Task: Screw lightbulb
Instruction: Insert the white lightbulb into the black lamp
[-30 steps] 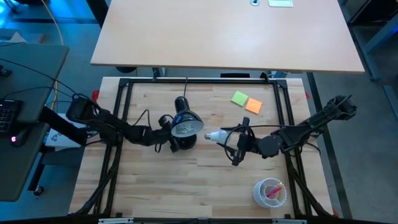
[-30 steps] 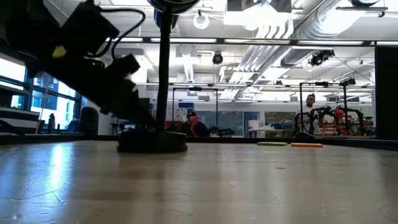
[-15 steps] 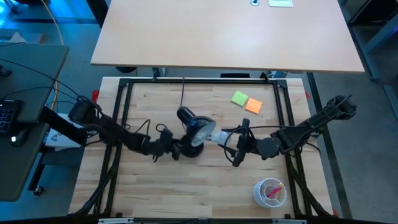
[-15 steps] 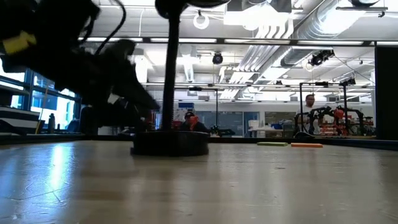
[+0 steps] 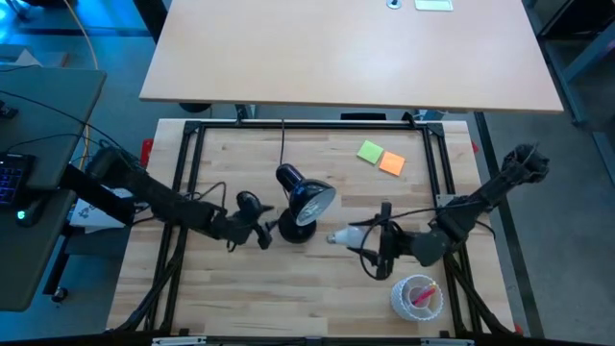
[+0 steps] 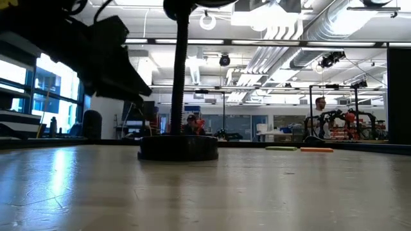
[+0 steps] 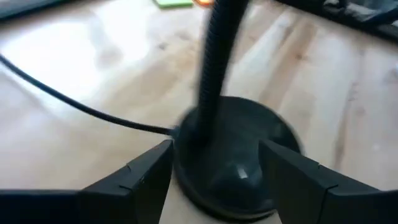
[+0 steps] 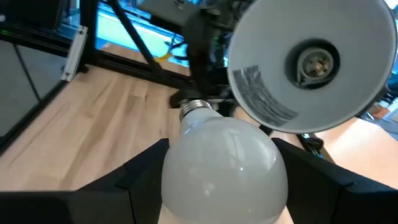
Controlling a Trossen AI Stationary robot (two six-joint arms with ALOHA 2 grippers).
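The black desk lamp stands mid-table on its round base [image 5: 296, 231], with its head [image 5: 313, 199] tilted toward the right and near side. My left gripper [image 5: 265, 234] is open a little above the table just left of the base. In the left wrist view its fingers stand on either side of the base [image 7: 236, 162]. My right gripper [image 5: 368, 239] is shut on the white lightbulb [image 5: 341, 235], to the right of and nearer than the lamp head. In the right wrist view the bulb's screw base [image 8: 196, 111] points to the left of the lamp head's open socket [image 8: 317, 62]. My left gripper's fingers are above and left of the lamp's round base [image 7: 186, 180], coming from the table's left; they do not touch it. My right gripper pinches the bulb's white globe [image 8: 224, 168] between its two fingers, coming level from the table's right. The bulb is lifted clear, lying about level, and its silvery screw base points left toward the lamp.
The lamp's black cord [image 5: 282, 144] runs to the far edge. Green [image 5: 370, 151] and orange [image 5: 391, 163] sticky notes lie at the far right. A clear cup with pink contents [image 5: 416, 296] stands near the front right. A black frame [image 5: 192, 173] rims the table.
My left gripper has pushed the lamp base a little toward the right and near edge, then drawn back slightly left. The lamp head has swung from facing the near edge to facing right. My right gripper has carried the bulb toward the near edge, away from the lamp head.
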